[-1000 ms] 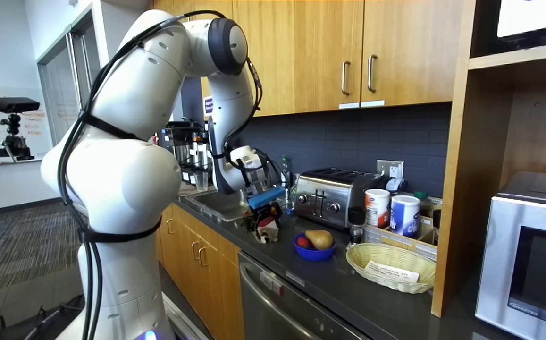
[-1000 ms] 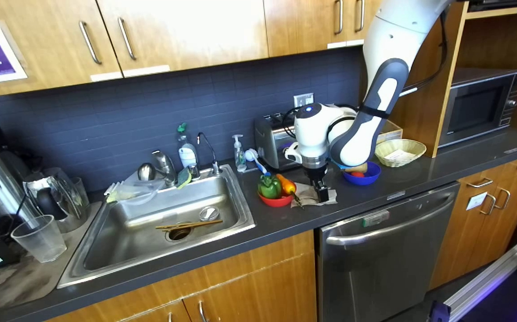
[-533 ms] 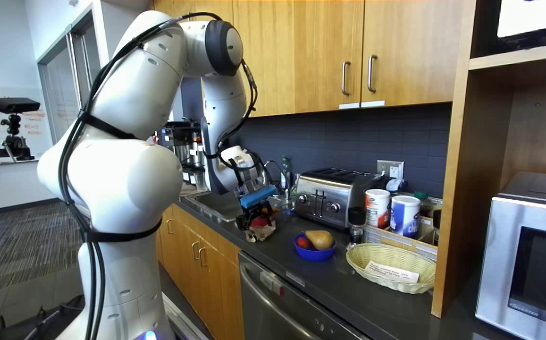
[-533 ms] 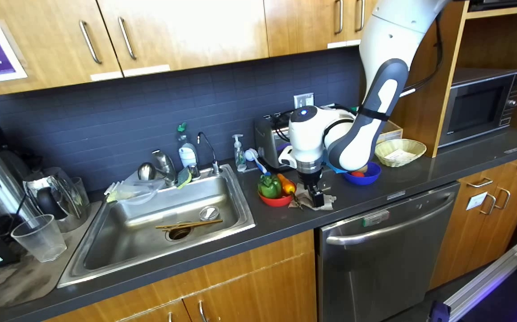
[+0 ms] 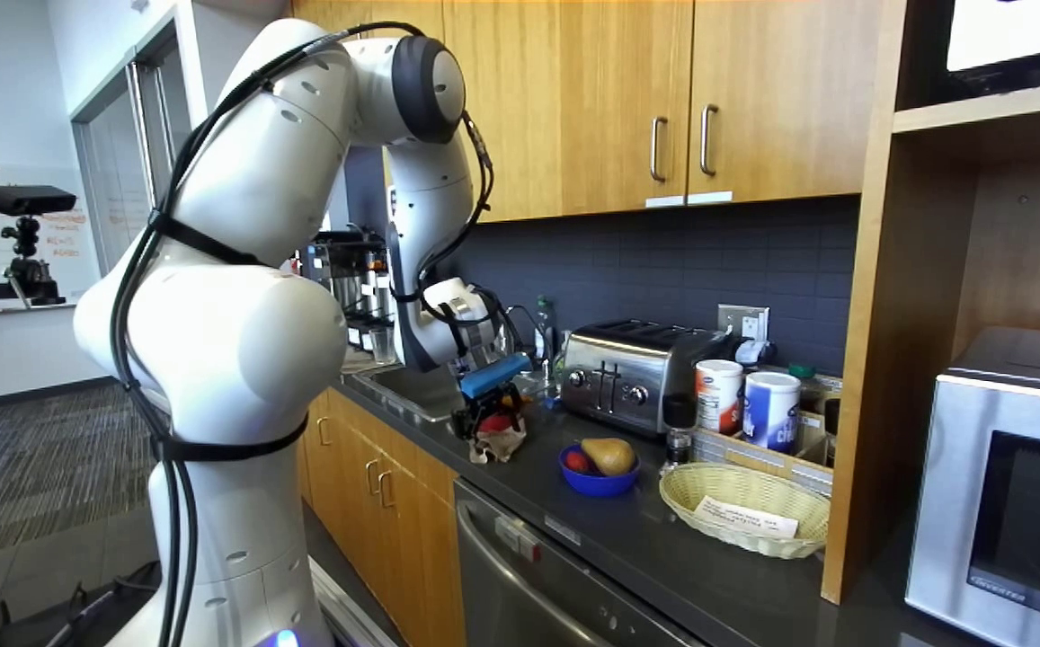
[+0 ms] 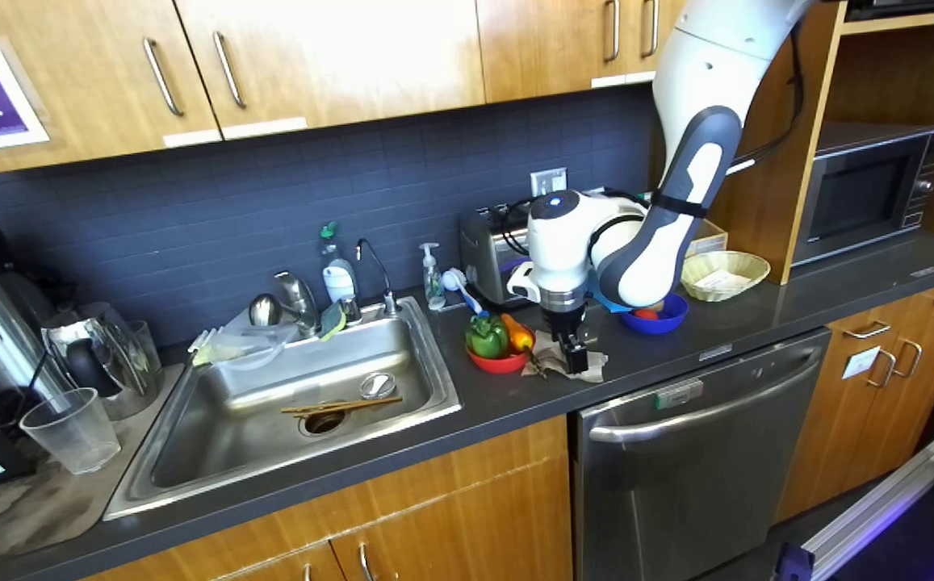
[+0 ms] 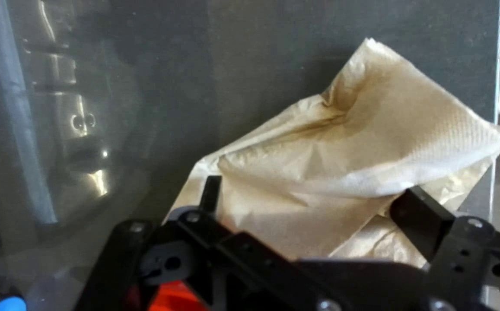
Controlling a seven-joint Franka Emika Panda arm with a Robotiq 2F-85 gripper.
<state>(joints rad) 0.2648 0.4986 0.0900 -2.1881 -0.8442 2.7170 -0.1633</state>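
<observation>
My gripper (image 7: 319, 203) is open, with its two black fingers wide apart. It is low over a crumpled brown paper napkin (image 7: 301, 164) on the dark counter. The napkin runs beneath both fingertips, which seem to touch it; it also shows in both exterior views (image 5: 498, 442) (image 6: 546, 352). The gripper (image 6: 575, 359) stands between a red bowl (image 6: 499, 365) and a blue bowl (image 6: 652, 324). The red bowl holds a green pepper (image 6: 487, 337) and an orange vegetable (image 6: 520, 334). The blue bowl holds a pear (image 5: 609, 456) and a red fruit (image 5: 579, 462).
A steel sink (image 6: 437, 395) lies beyond the red bowl. A toaster (image 5: 614, 386) stands at the wall behind the bowls. A wicker basket (image 5: 681, 505), a pepper grinder (image 5: 679, 431) and canisters (image 5: 771, 412) stand near the wooden partition. The counter's front edge runs close to the napkin.
My gripper has shifted a little toward the red bowl, then slightly back. The napkin has slid a little with it, toward the counter's front edge. The fingers stay open.
</observation>
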